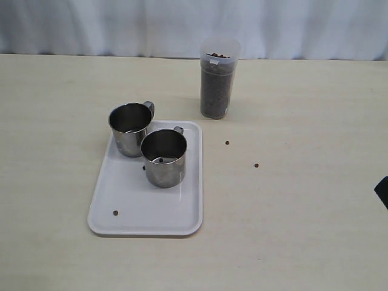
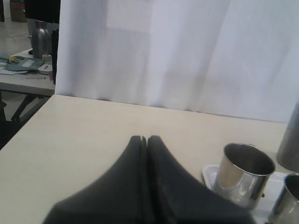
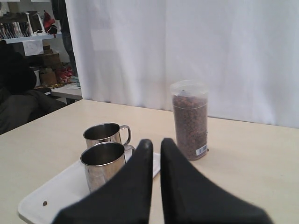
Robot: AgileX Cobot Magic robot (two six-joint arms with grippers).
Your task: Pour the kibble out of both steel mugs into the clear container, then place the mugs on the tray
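While left tool (image 2: 144, 138) and right tool (image 3: 156, 141) are pressed together, steel mugs (image 1: 163, 156) stand close together.

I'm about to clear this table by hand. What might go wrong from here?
The clear container is tall, narrow and nearly full of kibble; a bump may tip it. Loose pellets lie on the table and tray and could roll off. The steel mugs stand close together on the tray; tilting it might slide them.
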